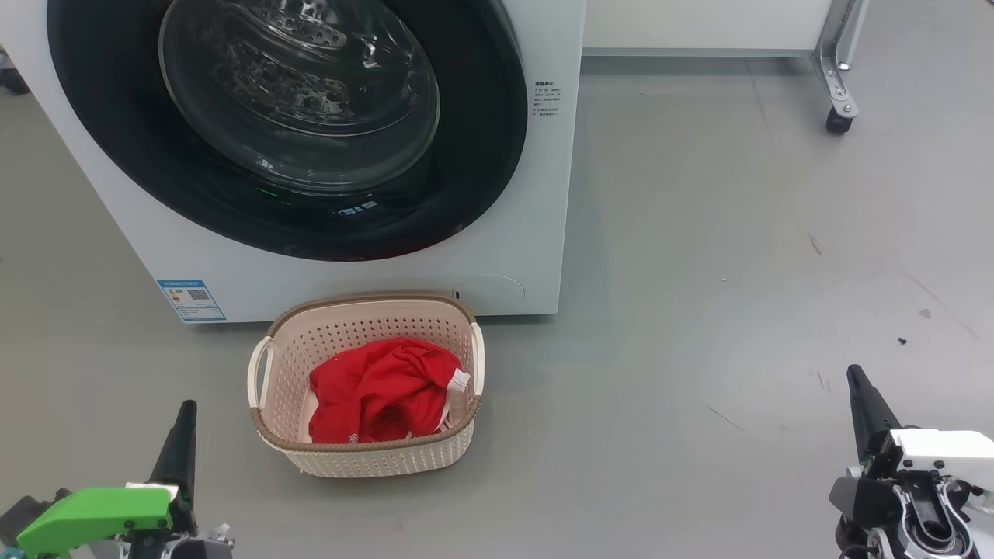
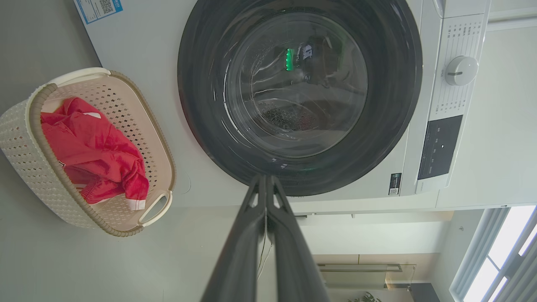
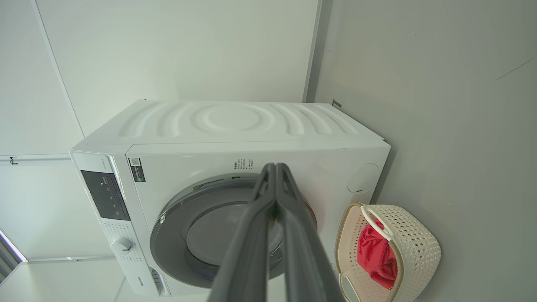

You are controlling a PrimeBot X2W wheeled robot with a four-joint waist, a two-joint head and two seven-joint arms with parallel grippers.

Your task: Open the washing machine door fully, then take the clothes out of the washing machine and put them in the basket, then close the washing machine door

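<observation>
Your red clothes [image 1: 380, 392] lie in the basket [image 1: 365, 458], just in front of the washing machine [image 1: 543, 233], whose door [image 1: 481, 155] is closed. The basket is at three o'clock from your left gripper [image 1: 186, 415] and nine o'clock from your right gripper [image 1: 856, 380]. Both have their fingers pressed together, holding nothing. Wide floor [image 1: 683, 326] lies between the basket and the right gripper.

The washing machine [image 1: 547, 194], a white front-loading box, fills the upper left of the head view. The washing machine door [image 1: 485, 155], round with a glossy black rim and a bulging clear glass window, sits closed against its front. The basket [image 1: 365, 460], cream perforated plastic with a brown woven-look rim and side handles, stands upright at lower centre-left, just in front of the machine. The clothes [image 1: 380, 392], crumpled red fabric with white trim, lie inside it.
</observation>
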